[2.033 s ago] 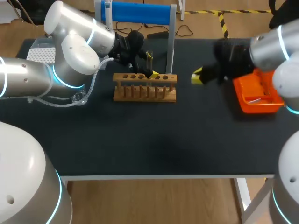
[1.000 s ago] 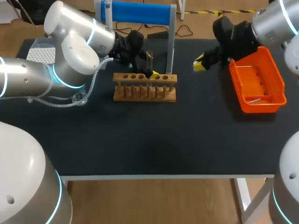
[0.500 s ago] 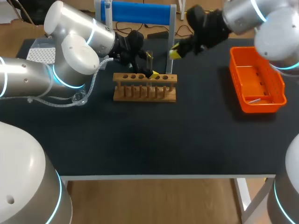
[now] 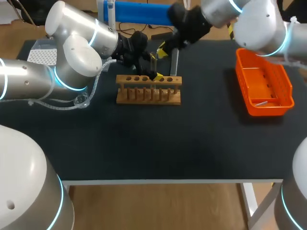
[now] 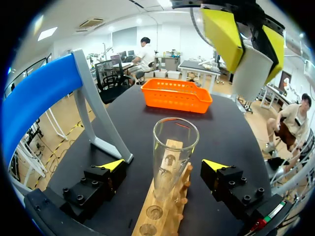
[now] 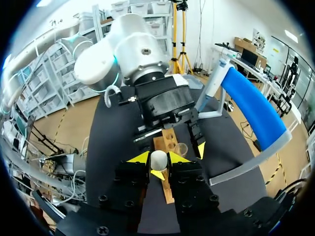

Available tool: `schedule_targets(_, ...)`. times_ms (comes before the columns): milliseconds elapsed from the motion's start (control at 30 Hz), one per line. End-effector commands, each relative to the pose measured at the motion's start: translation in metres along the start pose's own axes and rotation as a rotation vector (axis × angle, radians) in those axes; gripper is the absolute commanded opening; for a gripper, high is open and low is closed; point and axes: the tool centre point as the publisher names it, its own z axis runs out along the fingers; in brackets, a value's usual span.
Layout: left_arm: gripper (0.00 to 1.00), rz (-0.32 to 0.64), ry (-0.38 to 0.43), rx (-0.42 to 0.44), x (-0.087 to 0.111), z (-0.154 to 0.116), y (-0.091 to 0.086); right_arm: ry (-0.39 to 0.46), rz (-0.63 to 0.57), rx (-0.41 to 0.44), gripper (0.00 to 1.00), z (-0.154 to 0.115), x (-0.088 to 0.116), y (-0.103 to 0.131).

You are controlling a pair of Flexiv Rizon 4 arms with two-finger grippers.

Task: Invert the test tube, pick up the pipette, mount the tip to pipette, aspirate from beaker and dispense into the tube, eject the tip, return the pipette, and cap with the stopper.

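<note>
I judge this the capping step. My right gripper (image 6: 158, 167), fingers clamped on the stopper (image 6: 158, 159), hangs in the head view's upper middle beside the test tube (image 5: 174, 157). The tube stands in the rack (image 4: 148, 91) between my left gripper's (image 5: 162, 167) wide fingers. Next I need to centre the stopper over the mouth and press down.

Our left arm (image 4: 72, 62): comes in from the left, bent over the far side of the surface (image 4: 192, 143), left gripper (image 5: 163, 164) low with its fingers spread apart. Our right arm (image 4: 249, 21): reaches from the right past the middle, right gripper (image 6: 158, 164) raised just above the left one, fingers clamped on a white stopper (image 6: 158, 158).
</note>
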Motion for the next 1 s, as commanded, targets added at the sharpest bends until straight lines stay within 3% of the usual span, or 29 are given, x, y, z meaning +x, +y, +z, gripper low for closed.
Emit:
schedule_targets(33,1.00,0.001,0.000,0.004,0.000,0.001,0.001,-0.005,0.003,0.026,0.00,0.001,-0.006,0.005)
schedule_targets(1000,1.00,0.001,0.000,0.004,0.000,0.001,0.001,-0.023,0.015,0.052,0.00,0.016,-0.014,0.009)
